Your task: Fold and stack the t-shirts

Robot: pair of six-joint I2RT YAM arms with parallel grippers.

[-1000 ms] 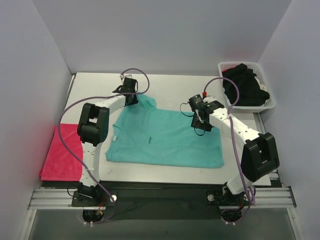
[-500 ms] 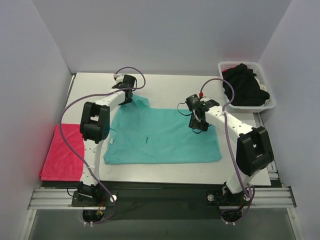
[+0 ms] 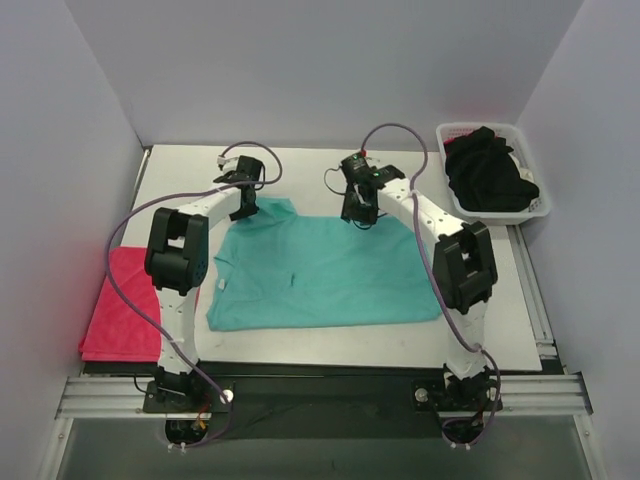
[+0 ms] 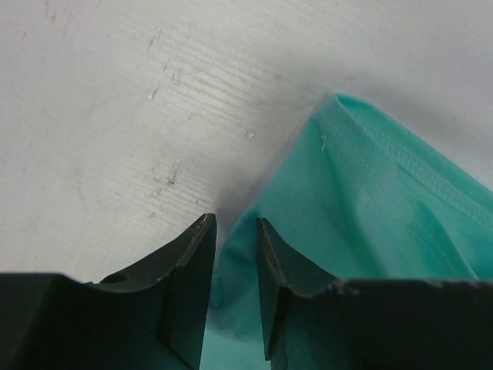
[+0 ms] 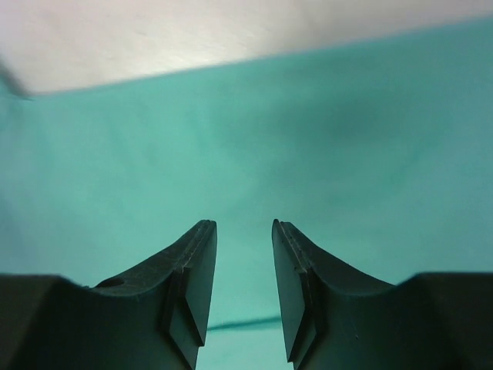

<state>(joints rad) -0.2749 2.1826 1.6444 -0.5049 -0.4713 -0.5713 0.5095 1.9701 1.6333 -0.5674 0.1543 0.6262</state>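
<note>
A teal-green t-shirt (image 3: 320, 275) lies spread flat in the middle of the table. My left gripper (image 3: 243, 208) is at its far left corner. In the left wrist view the jaws (image 4: 235, 221) are nearly closed, with a bunched edge of the teal cloth (image 4: 370, 200) between them. My right gripper (image 3: 357, 215) is over the shirt's far edge. In the right wrist view its jaws (image 5: 244, 223) are apart above flat teal cloth (image 5: 308, 131), with nothing between them. A pinkish-red t-shirt (image 3: 115, 310) lies folded at the left edge. Black t-shirts (image 3: 490, 175) are piled in the basket.
The white slotted basket (image 3: 450, 128) stands at the far right corner. White walls close in the table on the left, back and right. Bare tabletop (image 3: 320, 165) shows beyond the teal shirt. Purple cables loop above both arms.
My right gripper has moved left and farther back along the shirt's far edge. My left gripper has shifted left at the shirt's corner. The shirt now lies squarer and flatter.
</note>
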